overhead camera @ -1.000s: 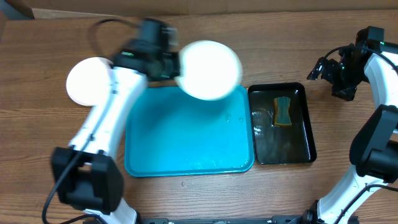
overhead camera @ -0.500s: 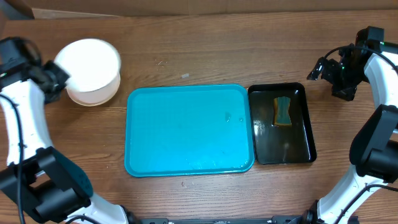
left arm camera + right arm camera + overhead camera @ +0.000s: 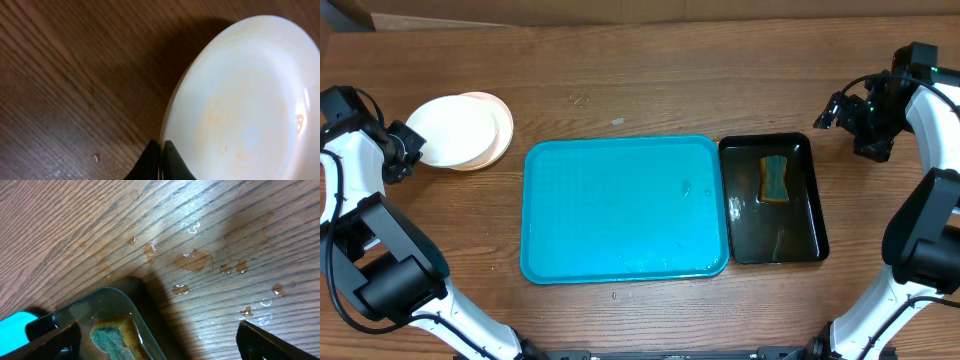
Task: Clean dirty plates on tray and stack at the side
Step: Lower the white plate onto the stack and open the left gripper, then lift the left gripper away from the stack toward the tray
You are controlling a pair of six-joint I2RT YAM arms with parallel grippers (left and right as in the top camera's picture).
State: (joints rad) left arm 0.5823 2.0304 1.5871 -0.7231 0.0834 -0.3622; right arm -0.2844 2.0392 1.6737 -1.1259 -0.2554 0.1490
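Note:
One plate lies on the table left of the turquoise tray (image 3: 625, 210), and my left gripper holds another above it. The top plate is white, and another plate's edge (image 3: 504, 130) peeks out on the right. My left gripper (image 3: 408, 148) is at the top plate's left rim. In the left wrist view its fingers (image 3: 161, 161) are shut on the rim of the white plate (image 3: 245, 110), which shows faint orange rings. No plate is on the tray. My right gripper (image 3: 840, 110) is open and empty over the wood behind the black tray; its fingers (image 3: 160, 342) are spread wide.
A narrow black tray (image 3: 810, 225) holding water and a green-yellow sponge (image 3: 775, 178) stands right of the turquoise tray. The sponge (image 3: 112, 340) and the black tray's rim (image 3: 132, 300) show in the right wrist view. Water drops (image 3: 195, 260) lie on the wood there.
My left arm swung the white plate from above the tray's far edge out to the left and is lowering it towards the plate there. The right arm has not moved.

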